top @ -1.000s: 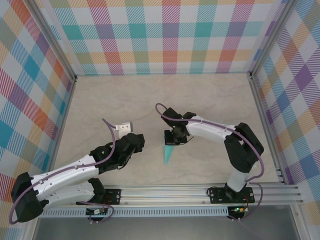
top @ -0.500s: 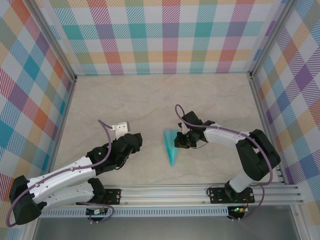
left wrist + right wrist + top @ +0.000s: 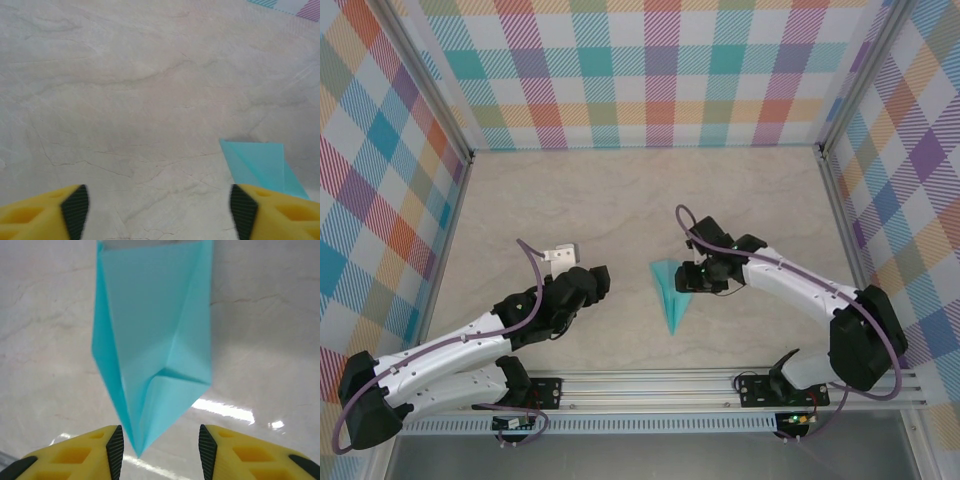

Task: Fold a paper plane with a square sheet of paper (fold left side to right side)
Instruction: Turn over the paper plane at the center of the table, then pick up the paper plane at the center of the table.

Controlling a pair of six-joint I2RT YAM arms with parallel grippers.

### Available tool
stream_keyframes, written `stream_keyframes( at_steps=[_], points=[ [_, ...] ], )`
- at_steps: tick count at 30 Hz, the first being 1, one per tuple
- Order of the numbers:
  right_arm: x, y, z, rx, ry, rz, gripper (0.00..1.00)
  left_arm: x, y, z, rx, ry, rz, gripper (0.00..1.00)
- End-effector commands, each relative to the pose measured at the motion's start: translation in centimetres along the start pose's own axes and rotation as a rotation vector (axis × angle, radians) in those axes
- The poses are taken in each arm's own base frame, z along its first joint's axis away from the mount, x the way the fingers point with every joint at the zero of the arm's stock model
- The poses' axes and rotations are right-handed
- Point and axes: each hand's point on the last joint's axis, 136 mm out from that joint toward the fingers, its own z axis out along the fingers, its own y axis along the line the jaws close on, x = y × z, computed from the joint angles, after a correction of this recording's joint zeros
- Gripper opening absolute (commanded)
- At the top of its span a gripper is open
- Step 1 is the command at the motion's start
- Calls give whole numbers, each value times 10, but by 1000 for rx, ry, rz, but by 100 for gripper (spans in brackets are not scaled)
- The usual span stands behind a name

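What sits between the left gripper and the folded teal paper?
Nothing. In the top view only bare table separates the left gripper from the paper plane; the left wrist view shows the same.

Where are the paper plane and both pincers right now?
paper plane (image 3: 669,288): top external view, middle of its teal body.
left pincer (image 3: 160,212): left wrist view, midway between the yellow fingertips.
right pincer (image 3: 159,447): right wrist view, midway between the fingertips.

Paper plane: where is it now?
Top view: paper plane lies on the table, slightly right of centre, just left of the right tool, nose toward the near edge.
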Motion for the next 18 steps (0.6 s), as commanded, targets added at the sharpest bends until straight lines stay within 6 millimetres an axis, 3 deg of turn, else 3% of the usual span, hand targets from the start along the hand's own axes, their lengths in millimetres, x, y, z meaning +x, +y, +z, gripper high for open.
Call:
stream_keyframes(
  at_steps=[1,7,18],
  points=[
    [26,13,9,28,80,3,48,-10,-3,-6,5,-32,-22,94],
    [31,21,37,104,117,-18,50,-7,-5,-5,18,-15,-11,100],
    [31,24,59,103,146,-17,41,-6,-2,-6,10,-14,-10,100]
  ],
)
